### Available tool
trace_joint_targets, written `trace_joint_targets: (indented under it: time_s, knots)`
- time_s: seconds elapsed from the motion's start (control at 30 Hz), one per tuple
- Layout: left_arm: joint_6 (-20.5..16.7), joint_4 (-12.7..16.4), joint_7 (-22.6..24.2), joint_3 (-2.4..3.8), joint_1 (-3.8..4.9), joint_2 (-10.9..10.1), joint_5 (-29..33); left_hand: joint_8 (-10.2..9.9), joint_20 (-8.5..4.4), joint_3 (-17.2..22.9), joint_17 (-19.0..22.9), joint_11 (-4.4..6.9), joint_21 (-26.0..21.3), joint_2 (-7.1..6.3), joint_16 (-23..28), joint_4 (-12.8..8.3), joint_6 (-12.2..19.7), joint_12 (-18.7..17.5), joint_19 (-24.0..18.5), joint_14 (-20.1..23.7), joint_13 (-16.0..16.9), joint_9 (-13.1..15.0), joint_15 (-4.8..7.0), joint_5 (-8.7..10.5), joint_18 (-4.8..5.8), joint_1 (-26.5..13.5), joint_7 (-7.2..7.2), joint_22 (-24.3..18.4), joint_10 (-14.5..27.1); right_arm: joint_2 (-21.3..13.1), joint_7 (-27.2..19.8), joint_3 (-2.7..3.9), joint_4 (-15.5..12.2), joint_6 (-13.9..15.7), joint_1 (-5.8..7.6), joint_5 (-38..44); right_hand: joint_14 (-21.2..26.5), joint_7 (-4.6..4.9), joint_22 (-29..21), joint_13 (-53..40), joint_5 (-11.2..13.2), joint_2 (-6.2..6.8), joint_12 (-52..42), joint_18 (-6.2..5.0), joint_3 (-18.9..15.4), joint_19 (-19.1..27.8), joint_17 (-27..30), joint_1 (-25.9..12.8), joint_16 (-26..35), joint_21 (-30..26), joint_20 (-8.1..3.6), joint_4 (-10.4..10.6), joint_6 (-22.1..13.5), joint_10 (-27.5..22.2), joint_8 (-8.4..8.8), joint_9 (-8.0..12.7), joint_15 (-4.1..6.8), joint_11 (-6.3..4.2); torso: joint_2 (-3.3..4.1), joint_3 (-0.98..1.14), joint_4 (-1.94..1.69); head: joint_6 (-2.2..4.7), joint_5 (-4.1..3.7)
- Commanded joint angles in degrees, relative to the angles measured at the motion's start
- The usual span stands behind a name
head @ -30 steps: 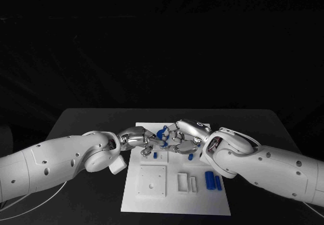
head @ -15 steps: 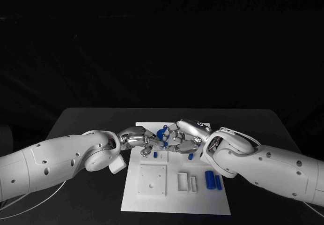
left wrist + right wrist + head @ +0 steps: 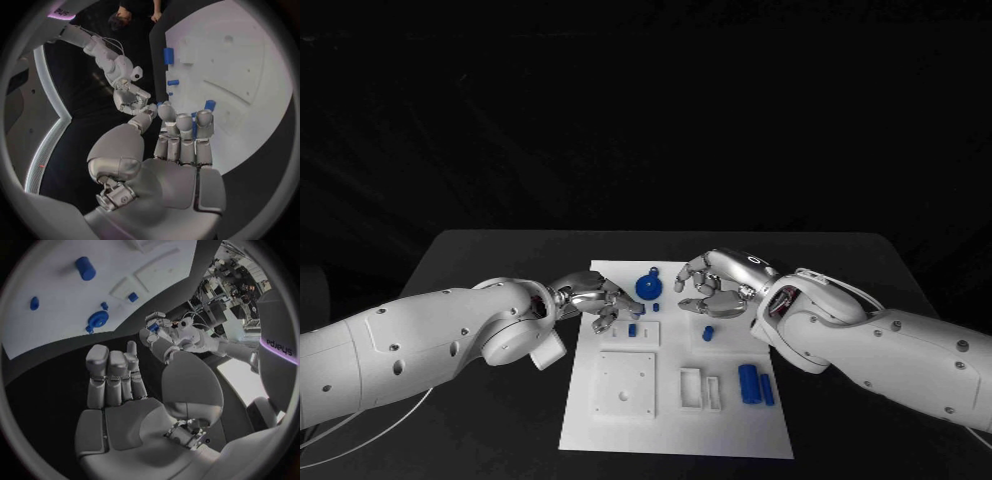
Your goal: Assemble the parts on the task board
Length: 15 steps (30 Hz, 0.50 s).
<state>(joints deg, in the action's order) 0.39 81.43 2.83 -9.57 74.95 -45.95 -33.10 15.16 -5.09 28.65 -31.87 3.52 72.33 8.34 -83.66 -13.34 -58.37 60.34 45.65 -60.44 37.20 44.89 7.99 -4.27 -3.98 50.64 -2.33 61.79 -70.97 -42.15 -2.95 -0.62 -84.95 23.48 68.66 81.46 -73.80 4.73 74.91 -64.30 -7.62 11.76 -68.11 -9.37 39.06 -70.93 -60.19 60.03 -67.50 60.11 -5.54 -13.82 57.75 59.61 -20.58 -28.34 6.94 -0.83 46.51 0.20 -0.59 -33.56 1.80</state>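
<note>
The white task board [image 3: 675,425] lies in the middle of the table. A round blue part [image 3: 648,287] [image 3: 98,319] rests near its far edge, between my two hands. My left hand [image 3: 596,298] [image 3: 181,145] hovers over the board's far left, fingers curled, and seems to pinch a small blue piece [image 3: 194,125] [image 3: 154,327]. My right hand [image 3: 711,283] [image 3: 115,385] is just right of the round part, fingers curled and palm empty. Small blue pegs [image 3: 633,329] [image 3: 708,334] stand near the board's middle.
Two blue cylinders [image 3: 749,383] [image 3: 766,390] lie side by side at the board's near right. White raised blocks [image 3: 626,383] [image 3: 692,388] sit in the near half of the board. Black tabletop [image 3: 488,260] surrounds the board.
My right hand has pulled away to the right from the round blue part. The round part still rests on the board. The left hand barely moved.
</note>
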Motion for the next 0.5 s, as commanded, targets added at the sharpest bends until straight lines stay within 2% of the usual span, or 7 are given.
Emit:
trace_joint_targets:
  time_s: [0.03,0.23,0.3,0.33,0.37,0.4,0.5]
  knots:
    - [-3.5,0.1,-10.8,0.05,0.07,-0.1,-2.5,7.7,-9.16,-0.2,0.2,1.71,0.2,0.88,-0.2,-0.9,-3.6,0.2,0.6,-2.9,-0.2,2.8,3.06,-1.76,-0.53,-1.3,1.18,-0.2,-2.4,-0.5,-0.3,0.49,0.8,1.1,-0.03,-2.5,0.0,0.69,0.8,0.1,-0.5,0.1,0.1,-5.63,-0.4,-0.1,0.0,-0.3,0.4,-0.1,-0.38,0.1,0.3,-0.4,0.41,-0.1,0.14,-0.08,0.01,0.03,0.07,-0.07,0.1]
    - [-3.0,-0.5,-19.6,0.06,0.1,0.0,-6.9,8.8,-9.58,-0.1,0.8,2.46,0.2,2.45,0.5,-3.0,-4.8,-0.5,2.1,-4.8,-1.1,3.8,3.77,-5.81,-0.79,-5.2,1.96,-1.0,-4.3,-1.1,-0.3,1.68,2.3,1.3,-0.02,-3.6,0.0,0.74,0.8,0.1,-1.8,0.24,0.2,-5.63,-0.4,-0.1,0.0,0.0,0.5,-0.2,-0.39,0.2,0.2,-0.4,0.56,-0.2,0.1,-0.04,0.02,0.06,0.03,-0.32,0.2]
    - [-2.9,-0.9,-21.6,0.06,0.18,0.1,-8.0,9.1,-9.73,0.6,0.9,2.72,0.4,2.03,0.5,-3.1,-5.4,-0.6,2.6,-5.5,-1.3,4.0,3.97,-6.82,-0.91,-5.6,2.2,-1.1,-4.9,-1.2,-0.3,2.14,2.9,1.4,-0.02,-3.8,0.0,0.74,0.8,0.1,-2.0,0.26,0.2,-5.63,-0.4,-0.1,0.0,0.0,0.5,-0.2,-0.39,0.2,0.2,-0.4,0.59,-0.2,0.1,-0.03,0.04,0.06,-0.02,-0.54,0.25]
    - [-2.9,-1.1,-22.3,0.06,0.23,0.2,-8.9,9.3,-9.89,3.2,1.0,2.98,0.2,0.82,0.7,-2.3,-5.9,-0.8,3.0,-5.9,-1.4,4.1,4.12,-4.1,-1.1,-5.1,2.46,-1.4,-5.4,-1.2,-0.3,2.32,3.2,1.5,-0.02,-3.9,0.0,0.75,0.8,0.1,-2.1,0.28,0.2,-5.63,-0.4,-0.1,0.0,0.0,0.5,-0.2,-0.39,0.2,0.2,-0.4,0.61,-0.2,0.09,-0.02,0.04,0.06,-0.03,-0.67,0.28]
    - [-2.8,-1.2,-23.0,0.06,0.29,0.3,-10.4,9.5,-10.0,8.1,1.1,3.31,0.1,-1.31,0.8,-0.9,-6.7,-1.0,3.4,-6.5,-1.6,4.2,4.31,-0.41,-1.23,-4.1,2.7,-1.7,-6.0,-1.3,-0.3,2.5,3.5,1.5,-0.02,-3.9,0.0,0.76,0.8,0.1,-2.3,0.29,0.2,-5.63,-0.5,-0.1,0.0,0.1,0.5,-0.2,-0.38,0.2,0.1,-0.4,0.63,-0.2,0.09,-0.02,0.04,0.07,-0.03,-0.76,0.35]
    - [-2.9,-1.3,-23.5,0.06,0.33,0.4,-12.1,9.4,-9.94,11.1,1.2,3.42,0.4,-2.17,1.0,-0.2,-7.2,-1.3,4.1,-7.2,-1.8,4.2,4.46,-1.11,-1.03,-5.4,2.78,-1.8,-6.7,-1.4,-0.3,2.66,3.8,1.6,-0.02,-4.0,0.0,0.76,0.8,0.1,-2.4,0.3,0.2,-5.63,-0.5,-0.1,0.0,0.1,0.5,-0.2,-0.38,0.2,0.1,-0.4,0.65,-0.2,0.08,-0.01,0.05,0.06,-0.02,-0.79,0.39]
    - [-3.1,-1.5,-24.9,0.06,0.43,0.7,-16.0,9.5,-10.07,13.1,1.2,3.48,0.8,-2.74,1.1,-1.0,-7.8,-1.5,4.6,-7.9,-1.9,4.2,4.45,-2.86,-1.1,-6.7,2.99,-1.8,-7.4,-1.6,-0.3,2.95,4.4,1.7,-0.01,-4.1,0.0,0.77,0.8,0.1,-2.5,0.33,0.2,-5.63,-0.5,-0.1,0.0,0.1,0.5,-0.3,-0.38,0.2,0.1,-0.4,0.67,-0.2,0.08,-0.01,0.08,0.06,0.02,-1.03,0.58]
